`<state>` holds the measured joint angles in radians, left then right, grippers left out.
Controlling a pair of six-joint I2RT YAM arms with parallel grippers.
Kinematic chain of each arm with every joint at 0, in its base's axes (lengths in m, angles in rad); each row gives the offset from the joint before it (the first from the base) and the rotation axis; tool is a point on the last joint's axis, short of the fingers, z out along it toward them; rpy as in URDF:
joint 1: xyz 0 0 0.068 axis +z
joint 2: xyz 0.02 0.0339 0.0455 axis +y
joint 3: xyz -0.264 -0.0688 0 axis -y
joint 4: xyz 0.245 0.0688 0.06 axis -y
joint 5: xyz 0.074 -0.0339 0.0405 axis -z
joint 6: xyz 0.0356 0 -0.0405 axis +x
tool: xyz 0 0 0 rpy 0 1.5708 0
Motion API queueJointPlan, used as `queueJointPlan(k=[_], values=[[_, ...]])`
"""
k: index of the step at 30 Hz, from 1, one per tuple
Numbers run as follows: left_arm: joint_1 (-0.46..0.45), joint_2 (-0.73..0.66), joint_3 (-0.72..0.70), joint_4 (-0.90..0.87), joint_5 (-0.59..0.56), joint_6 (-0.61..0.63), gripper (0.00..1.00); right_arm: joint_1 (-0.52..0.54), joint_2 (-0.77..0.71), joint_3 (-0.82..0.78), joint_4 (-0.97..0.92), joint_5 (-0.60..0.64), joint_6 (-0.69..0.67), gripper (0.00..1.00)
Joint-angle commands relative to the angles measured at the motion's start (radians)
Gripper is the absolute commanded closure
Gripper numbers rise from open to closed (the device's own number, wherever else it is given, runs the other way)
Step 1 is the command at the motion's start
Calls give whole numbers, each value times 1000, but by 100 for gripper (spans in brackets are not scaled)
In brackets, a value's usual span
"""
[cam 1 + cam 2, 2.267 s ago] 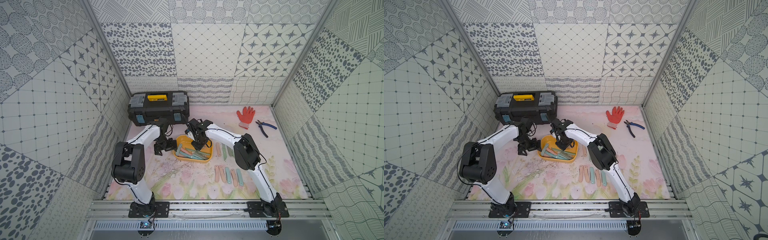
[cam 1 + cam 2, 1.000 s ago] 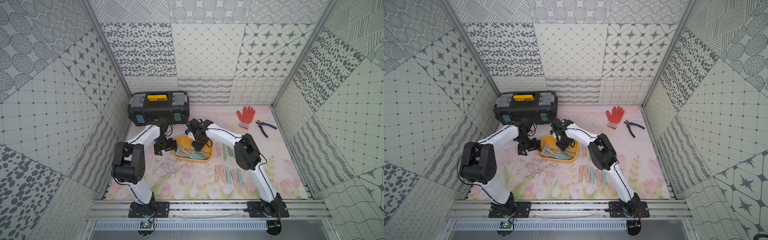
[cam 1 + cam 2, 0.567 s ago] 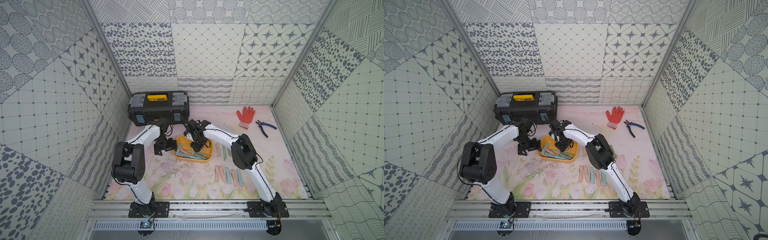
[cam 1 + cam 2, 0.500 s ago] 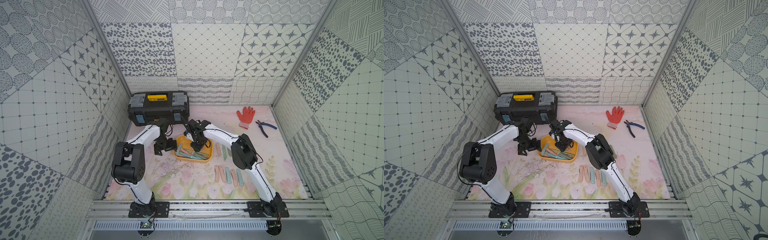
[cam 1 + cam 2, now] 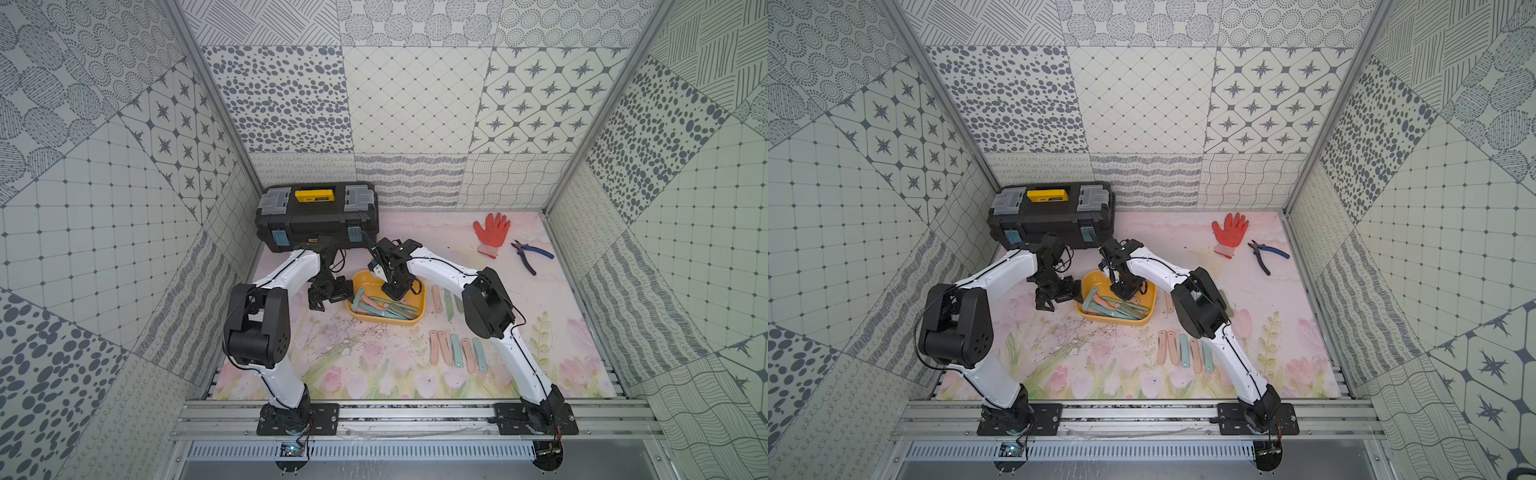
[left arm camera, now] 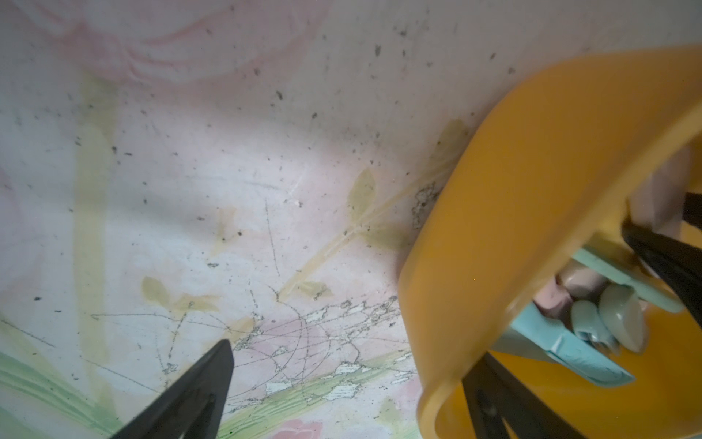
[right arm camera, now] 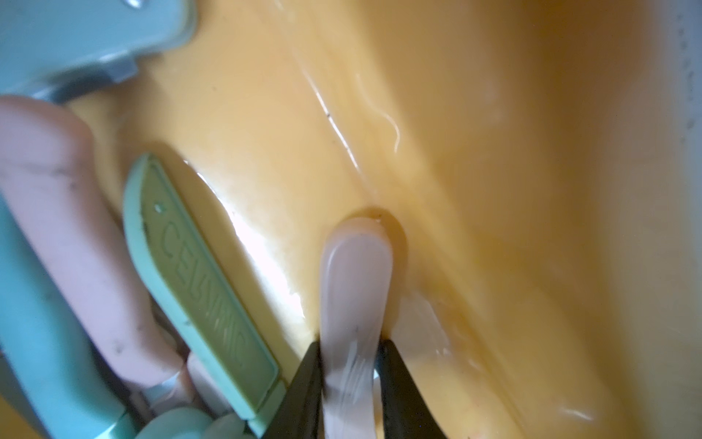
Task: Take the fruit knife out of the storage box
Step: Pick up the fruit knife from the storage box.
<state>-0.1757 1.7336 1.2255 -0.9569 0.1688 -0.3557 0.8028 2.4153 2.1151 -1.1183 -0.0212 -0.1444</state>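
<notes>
The yellow storage box (image 5: pixel 420 291) (image 5: pixel 1152 296) lies mid-table with several pastel fruit knives (image 5: pixel 386 308) (image 5: pixel 1121 309) in it. My right gripper (image 5: pixel 395 293) (image 5: pixel 1125 293) reaches down into the box. In the right wrist view it (image 7: pixel 351 346) is shut on the end of a pale pink fruit knife (image 7: pixel 357 273) that rests on the box floor (image 7: pixel 494 152), beside a green knife (image 7: pixel 205 273). My left gripper (image 5: pixel 328 297) (image 5: pixel 1059 297) (image 6: pixel 349 355) is open at the box's left end, one finger inside and one outside the wall (image 6: pixel 532 190).
A black toolbox (image 5: pixel 318 216) stands at the back left. A red glove (image 5: pixel 491 232) and blue-handled pliers (image 5: pixel 532 255) lie at the back right. Several knives lie in a row on the mat (image 5: pixel 455 353), and a few more (image 5: pixel 446 301) just right of the box.
My right gripper has shifted slightly left inside the box and its jaws have closed on the pink knife. The left arm has not moved.
</notes>
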Motion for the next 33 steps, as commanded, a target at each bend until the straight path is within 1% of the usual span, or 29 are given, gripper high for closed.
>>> queueJointPlan(k=[1,12,16,20,23,27,30,33], values=[[-2,-5,3,-27,-12,-2,8,2,-33,33,-9,1,10,73],[-2,-7,3,-26,-7,-1,8,2,-94,97,-40,-1,69,74],[-3,-7,3,-27,-11,-2,8,7,-135,108,-55,20,125,74],[-2,-8,2,-28,-13,-2,8,17,-213,84,-57,48,236,74],[-3,-9,2,-28,-13,-2,8,33,-308,-18,-32,53,324,74],[-2,-9,3,-27,-6,-2,8,52,-471,-246,60,48,446,74],[-3,-12,2,-26,-3,-3,8,79,-584,-393,82,63,528,74],[-2,-14,0,-24,-4,-4,8,124,-685,-528,99,52,603,74]])
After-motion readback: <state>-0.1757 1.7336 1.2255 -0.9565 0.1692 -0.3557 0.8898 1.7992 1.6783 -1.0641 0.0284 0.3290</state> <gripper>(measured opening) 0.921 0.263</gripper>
